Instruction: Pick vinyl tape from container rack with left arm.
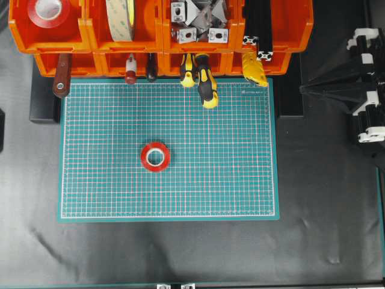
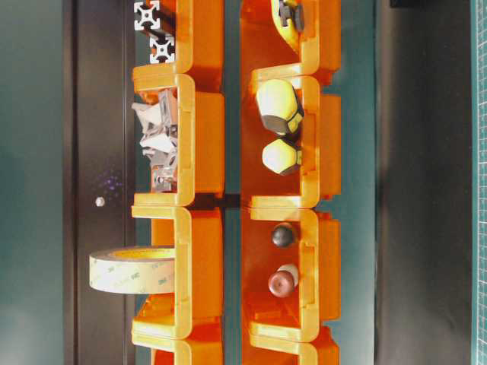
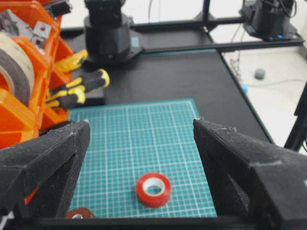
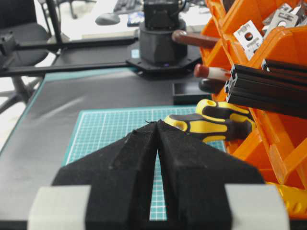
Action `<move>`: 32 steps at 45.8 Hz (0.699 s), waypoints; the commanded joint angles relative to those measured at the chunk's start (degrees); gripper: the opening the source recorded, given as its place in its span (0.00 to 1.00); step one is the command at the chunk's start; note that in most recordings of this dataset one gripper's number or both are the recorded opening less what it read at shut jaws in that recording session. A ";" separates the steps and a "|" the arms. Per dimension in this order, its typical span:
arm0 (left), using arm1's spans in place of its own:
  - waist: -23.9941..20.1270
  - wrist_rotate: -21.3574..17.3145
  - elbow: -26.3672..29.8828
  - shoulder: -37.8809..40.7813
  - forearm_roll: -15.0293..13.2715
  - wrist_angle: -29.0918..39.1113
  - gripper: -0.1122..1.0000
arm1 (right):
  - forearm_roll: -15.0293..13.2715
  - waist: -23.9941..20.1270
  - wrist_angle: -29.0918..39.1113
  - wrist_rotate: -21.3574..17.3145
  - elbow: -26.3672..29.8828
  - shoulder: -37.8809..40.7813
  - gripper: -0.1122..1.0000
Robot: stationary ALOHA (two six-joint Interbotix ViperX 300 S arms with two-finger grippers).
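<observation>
A red vinyl tape roll [image 1: 156,157] with a white core lies flat on the green cutting mat [image 1: 240,180], left of the mat's middle. A second red roll [image 1: 49,11] sits in the top-left bin of the orange container rack [image 1: 90,36]. In the left wrist view my left gripper [image 3: 141,122] stands wide open and empty. The roll on the mat [image 3: 153,189] lies below and between its black fingers [image 3: 53,158], apart from both. My right gripper [image 4: 157,123] is shut on nothing at the mat's right side, its tip [image 1: 302,89] pointing left.
A cream-yellow tape roll [image 1: 120,18] stands in the neighbouring bin. Yellow-black screwdriver handles [image 1: 207,84] and a brown handle [image 1: 61,78] stick out of the lower bins over the mat's far edge. Metal brackets [image 1: 198,21] and black extrusions [image 1: 258,30] fill the other top bins.
</observation>
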State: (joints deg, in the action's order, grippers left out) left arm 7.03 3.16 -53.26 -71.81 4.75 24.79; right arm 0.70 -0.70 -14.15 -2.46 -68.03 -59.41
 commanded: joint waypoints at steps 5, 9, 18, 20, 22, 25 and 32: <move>-0.18 0.00 0.35 0.79 0.00 -0.44 0.85 | 0.18 -0.09 -0.97 0.00 1.85 0.26 0.10; -0.18 0.00 0.26 0.79 0.00 -0.44 0.85 | 0.18 -0.09 -0.97 0.00 1.85 0.35 0.10; -0.18 0.09 0.26 0.79 0.00 -0.44 0.85 | 0.18 0.00 -1.05 0.00 1.58 0.09 0.10; -0.26 0.09 0.26 0.79 0.00 -0.53 0.85 | 0.18 0.09 -0.97 -0.09 1.49 -0.09 0.10; -0.18 0.09 0.26 0.79 0.00 -0.70 0.85 | 0.18 0.00 -0.97 -0.09 1.32 -0.18 0.10; -0.18 0.09 0.26 0.88 0.00 -0.79 0.85 | 0.18 0.00 -1.14 -0.09 1.41 -0.18 0.10; -0.18 0.09 0.18 0.79 0.00 -1.41 0.85 | 0.09 0.00 -2.29 0.18 1.32 -0.26 0.10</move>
State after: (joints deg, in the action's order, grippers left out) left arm 7.03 3.25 -53.70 -71.81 4.66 24.35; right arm 0.70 -0.70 -14.85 -2.46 -68.03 -59.94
